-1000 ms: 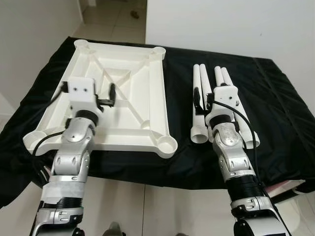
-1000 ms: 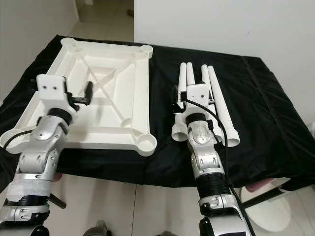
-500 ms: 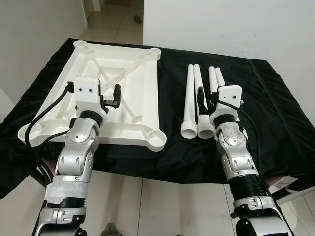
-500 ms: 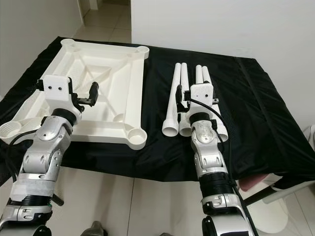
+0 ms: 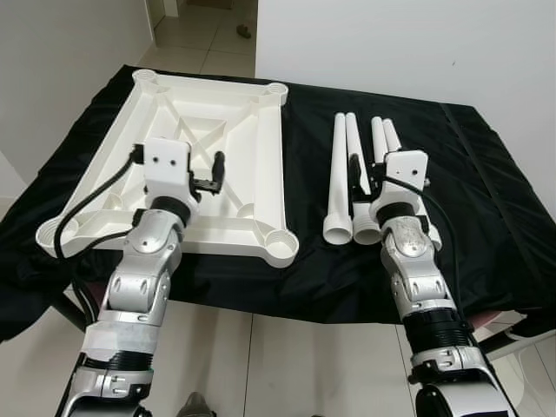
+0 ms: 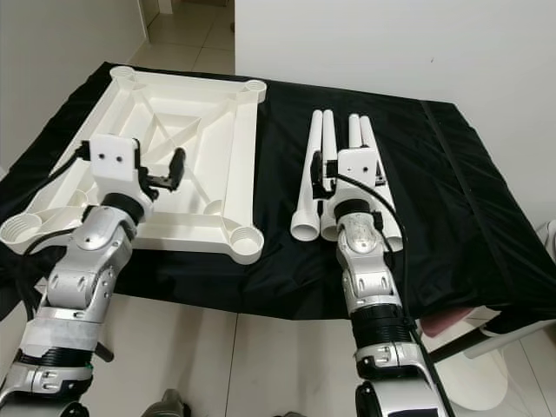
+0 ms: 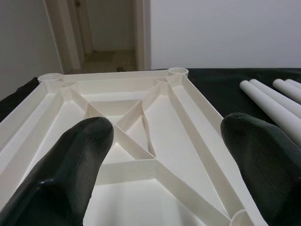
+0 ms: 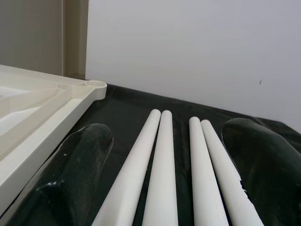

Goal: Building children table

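Note:
A white plastic tabletop lies upside down on the left of the black cloth, ribs up, with round leg sockets at its corners. Four white tube legs lie side by side to its right. My left gripper hovers open above the near ribs of the tabletop, nothing between its fingers. My right gripper hangs open just over the near ends of the legs, its fingers straddling them without touching.
The black cloth covers a low table whose near edge runs just below the tabletop and the leg ends. A white wall stands behind, with a doorway at the back left. Tiled floor lies in front.
The whole picture shifted as the camera moved. Both grippers stayed open; the left one edged slightly right over the tabletop. The right one edged slightly right over the legs.

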Robot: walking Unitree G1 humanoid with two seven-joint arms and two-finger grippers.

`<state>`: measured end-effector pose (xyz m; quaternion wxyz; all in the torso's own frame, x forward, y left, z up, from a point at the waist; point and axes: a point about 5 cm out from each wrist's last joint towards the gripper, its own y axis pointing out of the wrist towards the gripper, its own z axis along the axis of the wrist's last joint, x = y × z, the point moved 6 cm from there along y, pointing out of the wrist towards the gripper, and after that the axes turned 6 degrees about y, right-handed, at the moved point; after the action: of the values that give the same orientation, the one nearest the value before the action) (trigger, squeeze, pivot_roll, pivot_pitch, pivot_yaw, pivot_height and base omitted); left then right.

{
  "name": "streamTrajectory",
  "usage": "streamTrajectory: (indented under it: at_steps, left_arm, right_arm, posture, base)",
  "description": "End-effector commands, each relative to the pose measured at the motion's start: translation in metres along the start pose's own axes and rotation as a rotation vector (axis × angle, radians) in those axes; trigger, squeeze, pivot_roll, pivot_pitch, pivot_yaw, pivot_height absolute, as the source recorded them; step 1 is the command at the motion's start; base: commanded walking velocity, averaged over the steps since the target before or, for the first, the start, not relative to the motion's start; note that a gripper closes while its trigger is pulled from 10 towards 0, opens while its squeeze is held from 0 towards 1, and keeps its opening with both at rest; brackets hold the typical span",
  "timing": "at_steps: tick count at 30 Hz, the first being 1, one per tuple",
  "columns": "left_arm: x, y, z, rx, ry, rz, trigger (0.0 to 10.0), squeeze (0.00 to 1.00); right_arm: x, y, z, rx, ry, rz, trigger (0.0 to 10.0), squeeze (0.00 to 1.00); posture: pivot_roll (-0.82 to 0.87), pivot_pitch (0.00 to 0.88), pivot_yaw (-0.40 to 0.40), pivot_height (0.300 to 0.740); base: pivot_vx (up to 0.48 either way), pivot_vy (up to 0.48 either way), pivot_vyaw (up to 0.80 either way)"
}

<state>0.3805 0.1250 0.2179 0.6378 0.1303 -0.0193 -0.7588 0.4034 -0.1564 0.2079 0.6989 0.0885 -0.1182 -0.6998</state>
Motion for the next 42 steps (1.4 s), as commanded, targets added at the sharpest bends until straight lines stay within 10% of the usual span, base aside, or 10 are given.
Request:
streamTrajectory:
  at_steps: [1, 3, 4, 6, 7, 12, 23, 42]
  left_arm:
    - [0.026, -0.004, 0.0, -0.002, 0.023, -0.192, 10.0, 0.0]
    - [0.033, -0.005, -0.002, -0.011, 0.031, -0.224, 10.0, 0.0]
    - [0.038, -0.005, -0.002, -0.018, 0.046, -0.248, 10.0, 0.0]
    - [0.038, -0.005, -0.002, -0.018, 0.046, -0.248, 10.0, 0.0]
    - [0.046, -0.007, -0.003, -0.023, 0.062, -0.304, 10.0, 0.0]
    - [0.052, -0.01, -0.003, -0.016, 0.077, -0.345, 10.0, 0.0]
    - [0.048, -0.018, -0.009, -0.038, 0.08, -0.327, 10.0, 0.0]
    - [0.045, -0.021, -0.009, -0.043, 0.089, -0.327, 10.0, 0.0]
  right_arm:
    - [0.002, 0.002, -0.006, -0.033, 0.013, -0.012, 10.0, 1.0]
    - [0.001, 0.004, -0.008, -0.047, 0.018, -0.015, 10.0, 1.0]
    - [-0.002, 0.006, -0.011, -0.074, 0.028, -0.002, 10.0, 0.52]
    - [-0.002, 0.006, -0.011, -0.074, 0.028, -0.002, 10.0, 0.52]
    - [-0.02, 0.008, -0.029, -0.174, 0.035, 0.079, 10.0, 0.0]
    - [-0.043, 0.006, -0.042, -0.236, 0.038, 0.18, 10.0, 0.0]
    - [-0.018, 0.001, -0.062, -0.328, 0.162, 0.0, 10.0, 0.0]
    - [-0.036, -0.038, -0.108, -0.54, 0.246, 0.046, 10.0, 0.0]
  posture:
    - [0.17, 0.032, -0.039, 0.74]
    - [0.17, 0.032, -0.04, 0.74]
    - [0.17, 0.032, -0.04, 0.74]
    - [0.17, 0.032, -0.04, 0.74]
    - [0.16, 0.028, -0.038, 0.74]
    - [0.17, 0.025, -0.045, 0.74]
    - [0.18, 0.023, -0.06, 0.74]
    - [0.18, 0.0, -0.059, 0.74]
  base:
    - [0.0, 0.0, 0.0]
    - [0.0, 0.0, 0.0]
    - [0.0, 0.0, 0.0]
    - [0.0, 0.0, 0.0]
    - [0.0, 0.0, 0.0]
    - [0.0, 0.0, 0.0]
    - [0.0, 0.0, 0.0]
    - [0.0, 0.0, 0.0]
